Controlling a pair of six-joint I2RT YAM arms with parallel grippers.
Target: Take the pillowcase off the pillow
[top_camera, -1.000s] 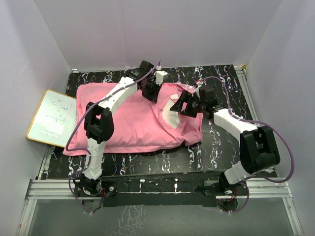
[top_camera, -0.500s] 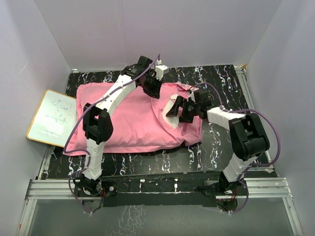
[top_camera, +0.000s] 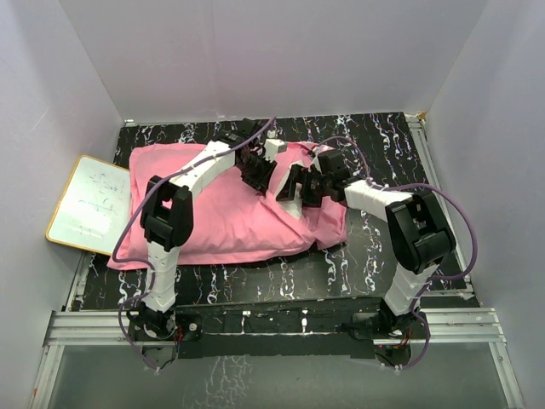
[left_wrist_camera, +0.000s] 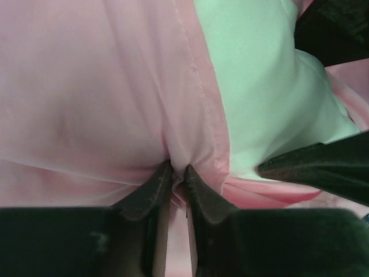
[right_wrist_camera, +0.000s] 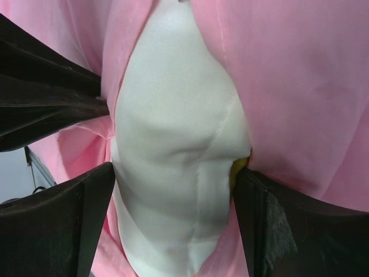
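Observation:
The pink pillowcase (top_camera: 221, 213) covers most of the pillow across the table's middle. At its right opening the white pillow (top_camera: 293, 203) shows. In the left wrist view my left gripper (left_wrist_camera: 177, 171) is shut on a pinched fold of the pillowcase (left_wrist_camera: 104, 98) hem, with the bare pillow (left_wrist_camera: 259, 86) just to the right. In the right wrist view my right gripper (right_wrist_camera: 174, 199) is wide open around the exposed pillow (right_wrist_camera: 179, 138) corner, its fingers (right_wrist_camera: 262, 216) on both sides; a bit of the yellow band (right_wrist_camera: 239, 165) shows. From above, the left gripper (top_camera: 261, 170) and right gripper (top_camera: 295, 184) sit close together.
A white board with a yellow frame (top_camera: 89, 204) lies at the table's left edge, partly off it. Black marbled tabletop (top_camera: 383, 145) shows around the pillow. White walls close in the back and both sides. Purple cables loop over both arms.
The right gripper has moved left onto the exposed pillow end. The left gripper has shifted nearer, holding the hem; the two grippers are now close together.

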